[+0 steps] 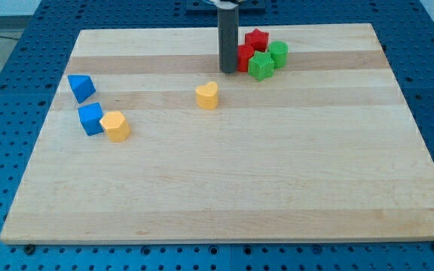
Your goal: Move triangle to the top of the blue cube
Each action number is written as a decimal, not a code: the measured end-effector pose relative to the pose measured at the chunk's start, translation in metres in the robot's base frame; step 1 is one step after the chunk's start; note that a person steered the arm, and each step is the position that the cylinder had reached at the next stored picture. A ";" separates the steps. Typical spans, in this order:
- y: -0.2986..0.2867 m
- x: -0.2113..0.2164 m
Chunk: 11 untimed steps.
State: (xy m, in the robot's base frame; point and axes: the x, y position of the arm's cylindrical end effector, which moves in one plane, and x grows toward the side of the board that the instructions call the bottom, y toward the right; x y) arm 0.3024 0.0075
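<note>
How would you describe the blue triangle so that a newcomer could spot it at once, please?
Start at the wooden board's left edge in the view, where three blocks cluster. The blue triangle is the topmost, just above the blue cube and the yellow block. It alone has a wedge shape and touches neither. My tip is far off, by the red and green blocks.

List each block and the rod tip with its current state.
blue triangle: above blue cube, apart
blue cube: touching yellow hexagon
yellow hexagon: beside cube
yellow heart: alone, centre
red blocks: clustered with green
green blocks: clustered
my tip: beside red block
</note>
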 end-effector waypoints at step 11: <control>-0.273 0.053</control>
State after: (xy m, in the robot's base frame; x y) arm 0.3552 -0.2655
